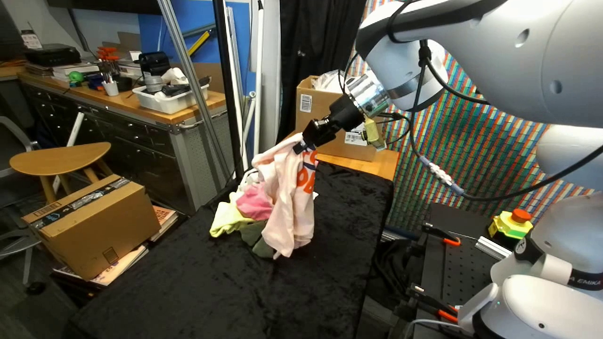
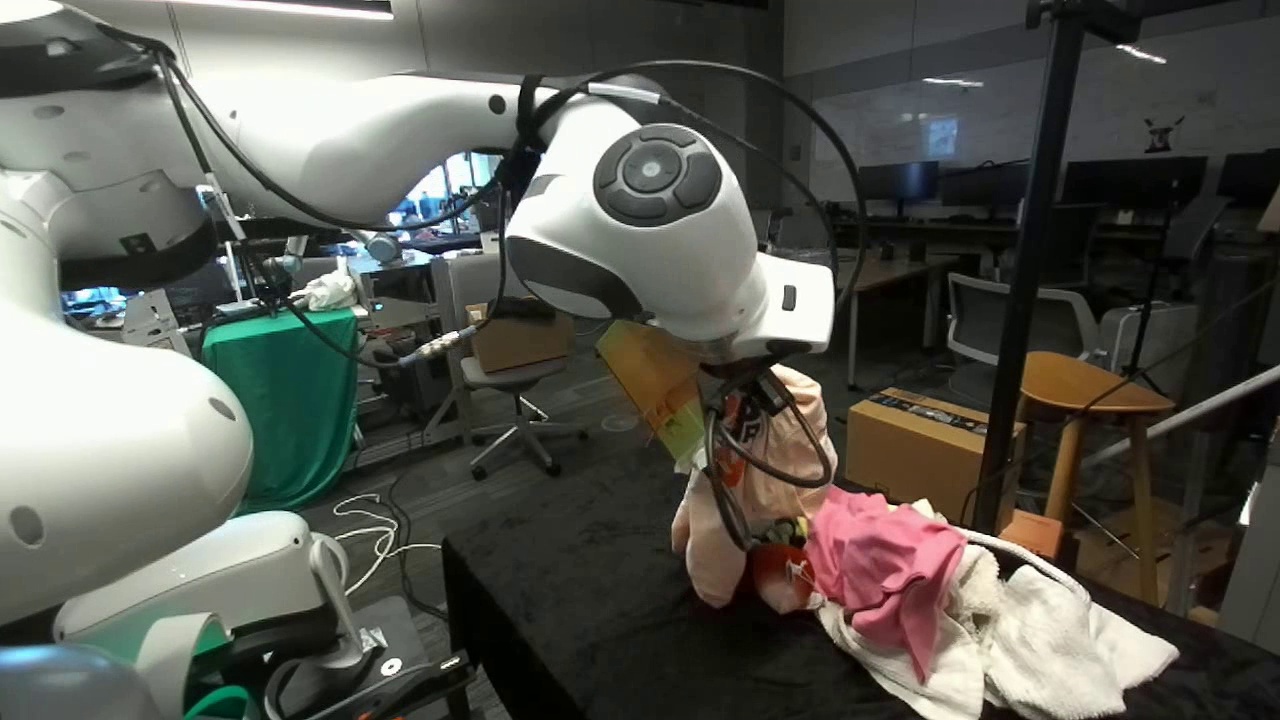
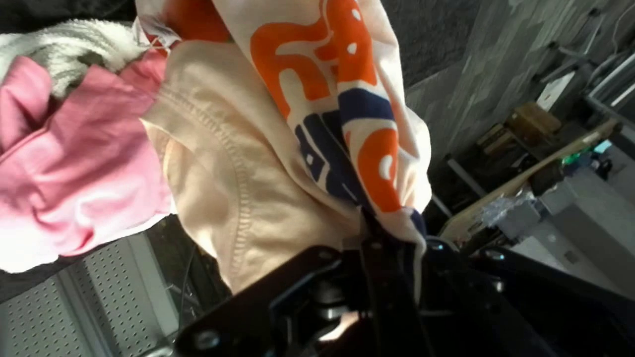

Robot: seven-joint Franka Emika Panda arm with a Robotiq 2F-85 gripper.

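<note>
Gripper [image 1: 302, 145] jaws pinch pale-pink, orange-printed fabric garment [image 1: 284, 200]; best move slow (loose end hangs low), esp. w/ crumpled bright-pink cloth [image 1: 255, 203] left in an exterior view.

White arm [image 1: 509, 61] outstretched, wrist [image 1: 368, 95] angled downward, black hand [image 1: 302, 146] slanting down, clamped tight

"EMIKA" marks the arm's band [image 1: 585, 281]; lettering [image 3: 367, 106] on the pale garment [image 1: 289, 202] seems illegible.
</note>
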